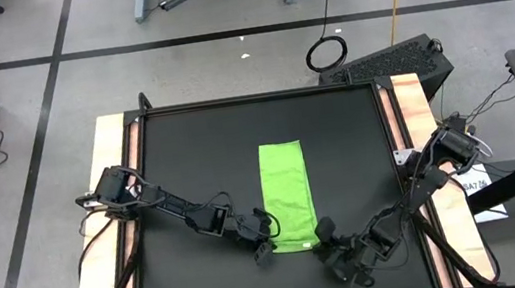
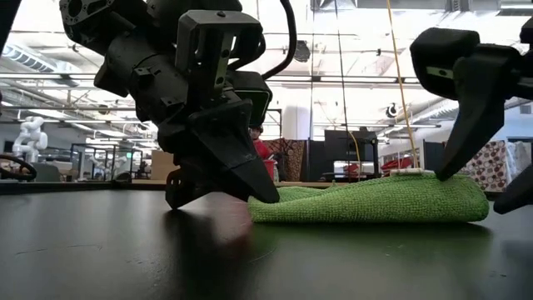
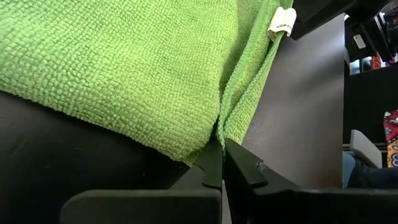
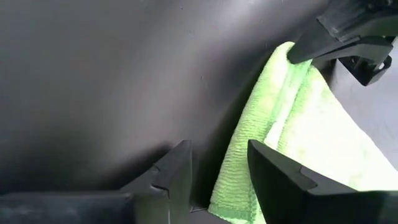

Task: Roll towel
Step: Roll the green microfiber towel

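The lime-green towel (image 1: 286, 195) lies folded into a long narrow strip on the black table, running from far to near. A white label (image 2: 408, 173) sits at its near right corner. My left gripper (image 1: 265, 249) is at the near left corner, shut on it. My right gripper (image 1: 326, 238) is at the near right corner. It is open, and the towel's edge (image 4: 233, 180) lies between its fingers. My left gripper pinches the towel's near left corner (image 3: 219, 132) between its two fingertips, slanting down from the near left. The corner stays low on the table and the cloth is slack; I cannot count the layers. My right gripper slants down from the near right, astride the near right corner. One fingertip (image 2: 441, 173) meets the towel's top by the label. The other finger (image 2: 516, 196) stands off the edge.
Pale wooden rails (image 1: 120, 183) run along the table's left and right sides. A black box (image 1: 397, 59) stands beyond the far right corner, and a paper sheet (image 1: 481, 191) lies at the right edge. Bare black table lies left and right of the towel.
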Tool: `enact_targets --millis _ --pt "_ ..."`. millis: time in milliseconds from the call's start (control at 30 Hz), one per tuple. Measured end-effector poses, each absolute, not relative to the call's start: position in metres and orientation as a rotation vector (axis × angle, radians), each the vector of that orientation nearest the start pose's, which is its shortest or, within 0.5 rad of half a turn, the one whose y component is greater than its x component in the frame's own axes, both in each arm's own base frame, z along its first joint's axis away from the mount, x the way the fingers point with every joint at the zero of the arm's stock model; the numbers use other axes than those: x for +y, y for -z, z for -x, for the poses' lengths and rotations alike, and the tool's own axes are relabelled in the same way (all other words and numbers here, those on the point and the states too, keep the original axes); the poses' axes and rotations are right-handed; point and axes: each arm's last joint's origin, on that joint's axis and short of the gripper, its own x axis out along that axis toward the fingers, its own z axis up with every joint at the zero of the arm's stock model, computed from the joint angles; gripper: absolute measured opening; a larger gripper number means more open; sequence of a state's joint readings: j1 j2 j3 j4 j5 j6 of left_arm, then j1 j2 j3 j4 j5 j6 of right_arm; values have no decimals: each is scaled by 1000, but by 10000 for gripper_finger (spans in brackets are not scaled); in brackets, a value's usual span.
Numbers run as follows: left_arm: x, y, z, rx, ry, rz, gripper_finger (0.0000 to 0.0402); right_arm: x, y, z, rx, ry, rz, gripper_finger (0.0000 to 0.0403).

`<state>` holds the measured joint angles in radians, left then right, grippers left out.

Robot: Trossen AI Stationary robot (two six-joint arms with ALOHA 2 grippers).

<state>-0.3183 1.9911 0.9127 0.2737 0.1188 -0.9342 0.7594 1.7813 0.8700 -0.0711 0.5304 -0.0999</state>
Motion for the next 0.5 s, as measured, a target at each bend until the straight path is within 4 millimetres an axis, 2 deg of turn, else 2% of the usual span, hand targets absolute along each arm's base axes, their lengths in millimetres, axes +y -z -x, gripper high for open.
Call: enact_targets --millis 500 --pt "-117 -87 -344 939 21 781 2 197 -126 -254 834 -201 658 146"
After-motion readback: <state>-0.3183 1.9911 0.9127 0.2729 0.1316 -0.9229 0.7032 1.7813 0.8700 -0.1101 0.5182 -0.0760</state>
